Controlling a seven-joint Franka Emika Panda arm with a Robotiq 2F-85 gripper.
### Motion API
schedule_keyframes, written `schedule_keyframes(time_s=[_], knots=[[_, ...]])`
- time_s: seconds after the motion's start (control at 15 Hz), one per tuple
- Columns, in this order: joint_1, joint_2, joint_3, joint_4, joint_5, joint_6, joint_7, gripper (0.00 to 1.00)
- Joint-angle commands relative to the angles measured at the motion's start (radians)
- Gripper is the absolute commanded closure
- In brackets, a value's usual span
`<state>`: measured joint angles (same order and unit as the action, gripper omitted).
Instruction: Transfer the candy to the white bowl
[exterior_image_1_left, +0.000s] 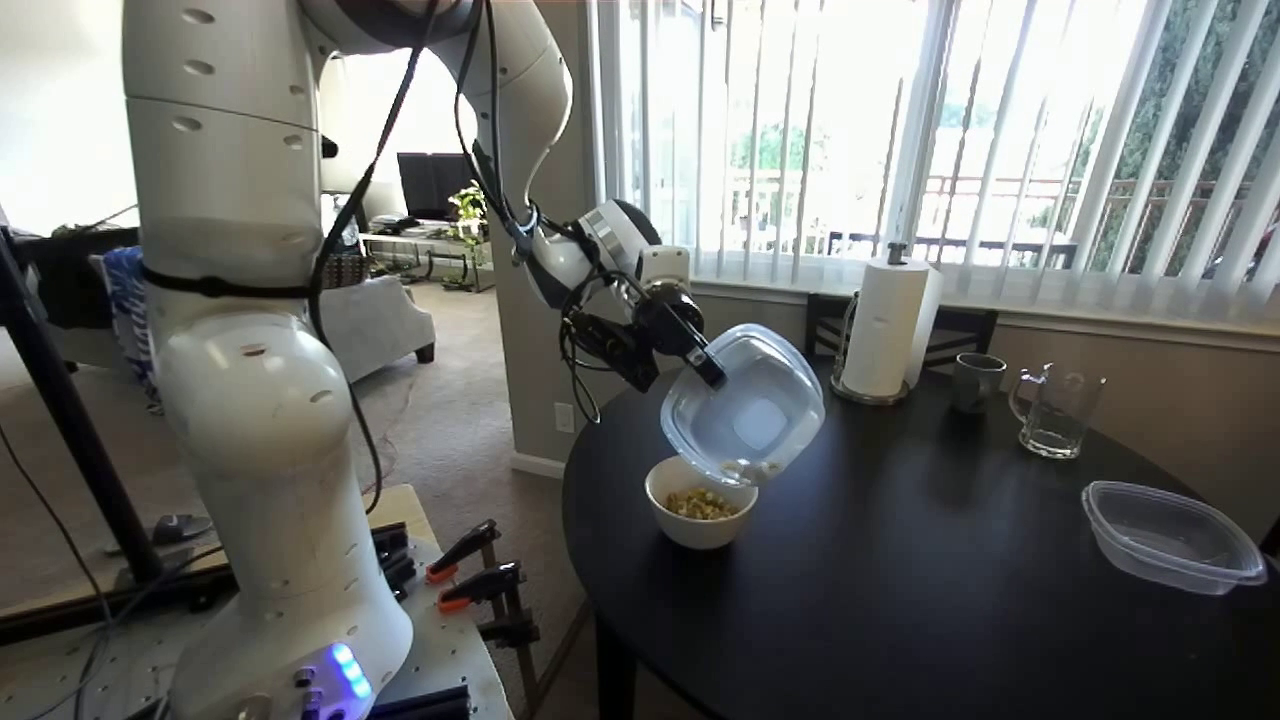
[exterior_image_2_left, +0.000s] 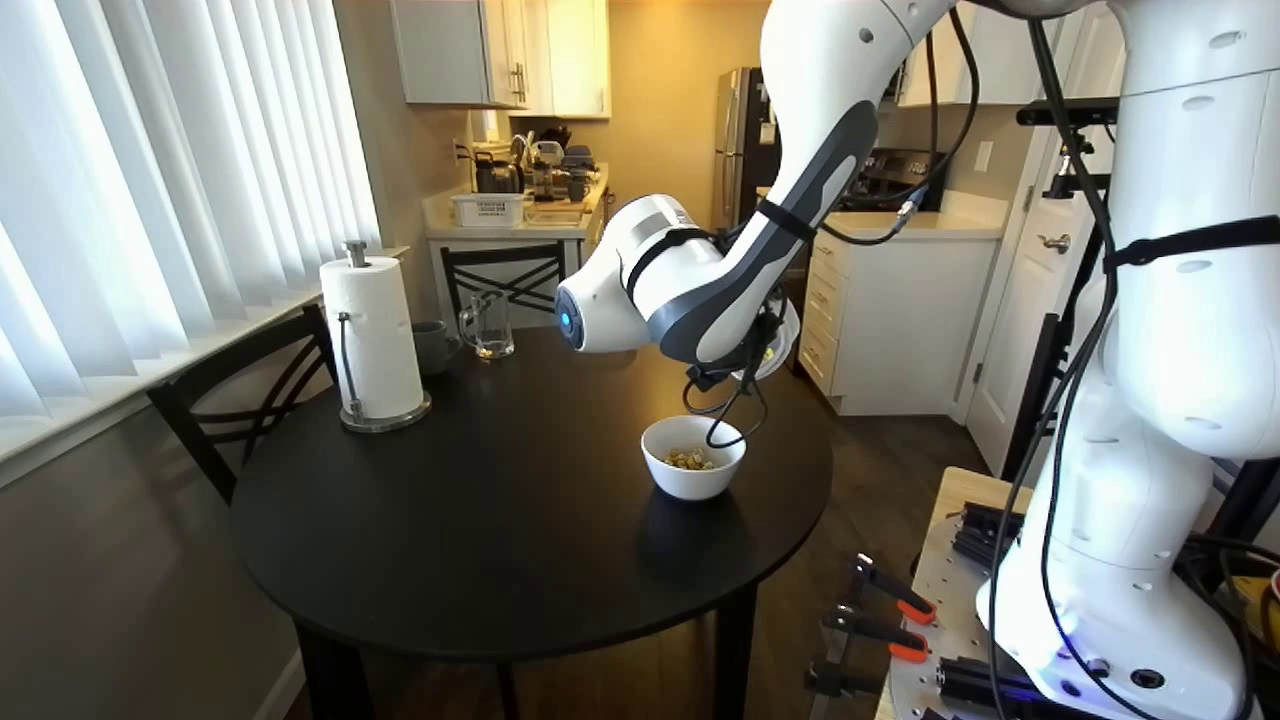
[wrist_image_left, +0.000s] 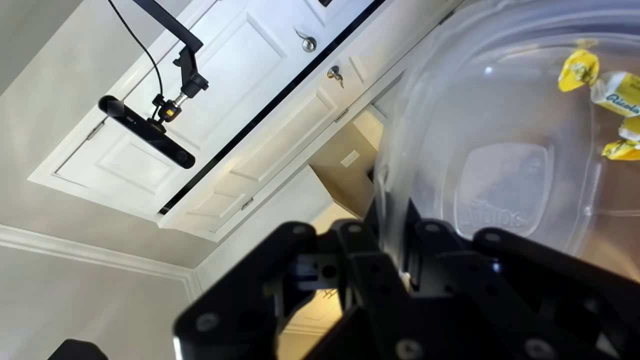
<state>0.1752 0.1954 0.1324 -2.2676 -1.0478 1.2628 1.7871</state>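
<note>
Wrist view: black two-fingered Robotiq gripper (wrist_image_left: 393, 235), clamped on the wall of a translucent bluish-clear plastic bowl (wrist_image_left: 495, 115); yellow-and-white wrapped candy pieces (wrist_image_left: 579, 70) lie inside that bowl. Small round opaque white bowl (exterior_image_1_left: 700, 535), in both exterior views: stands upright on a round black table (exterior_image_1_left: 900, 580), holding a heap of yellowish-tan candy (exterior_image_1_left: 698, 503). In an exterior view: translucent bowl tilts steeply, low corner near the white bowl's rim, contact not discernible; well apart sits a clear shallow plastic container (exterior_image_1_left: 1150, 563).

1. On my feed, a white cylindrical paper-towel roll (exterior_image_1_left: 885, 325) upright on a metal stand (exterior_image_1_left: 870, 399).
2. Near it I see an opaque grey mug (exterior_image_1_left: 977, 383) and a clear glass mug (exterior_image_1_left: 1056, 425).
3. Clear shallow plastic container (exterior_image_1_left: 1165, 548) on the round black table (exterior_image_1_left: 900, 600).
</note>
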Motion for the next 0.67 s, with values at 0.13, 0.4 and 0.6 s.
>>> schedule_keyframes(time_s=[0.13, 0.4, 0.6], knots=[[0.047, 0.064, 0.034, 0.011, -0.008, -0.11, 0.086, 0.99], [0.059, 0.09, 0.042, 0.018, -0.008, -0.145, 0.102, 0.99], [0.058, 0.105, 0.042, 0.027, -0.009, -0.152, 0.1, 0.99]])
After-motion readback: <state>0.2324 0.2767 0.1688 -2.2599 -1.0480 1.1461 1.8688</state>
